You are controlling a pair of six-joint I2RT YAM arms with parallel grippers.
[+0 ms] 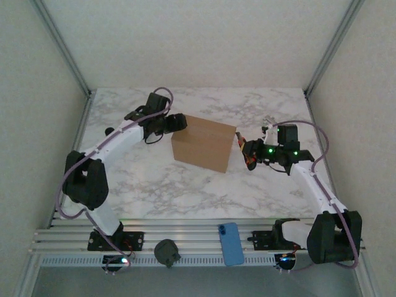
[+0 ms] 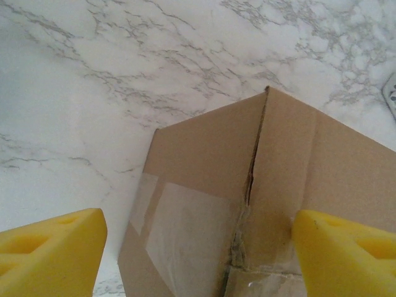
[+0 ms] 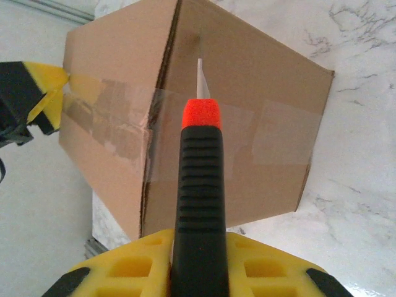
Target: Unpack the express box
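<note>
The express box (image 1: 204, 143) is a plain brown carton on the marble table, flaps closed, with clear tape over its seam (image 3: 204, 133). My left gripper (image 1: 179, 122) is at the box's left end, open. In the left wrist view its yellow fingers (image 2: 52, 250) straddle the taped end face (image 2: 204, 204), one beside the box, one over its edge. My right gripper (image 1: 249, 153) is just right of the box, shut on a utility knife (image 3: 199, 185) with a black ribbed handle and an orange collar. The knife's thin blade (image 3: 202, 80) points at the taped side without touching it.
A blue phone (image 1: 231, 244) and a dark round object (image 1: 167, 252) lie on the aluminium rails at the near edge. Metal frame posts (image 1: 62, 46) rise at the back corners. Bare marble (image 1: 161, 185) lies in front of the box.
</note>
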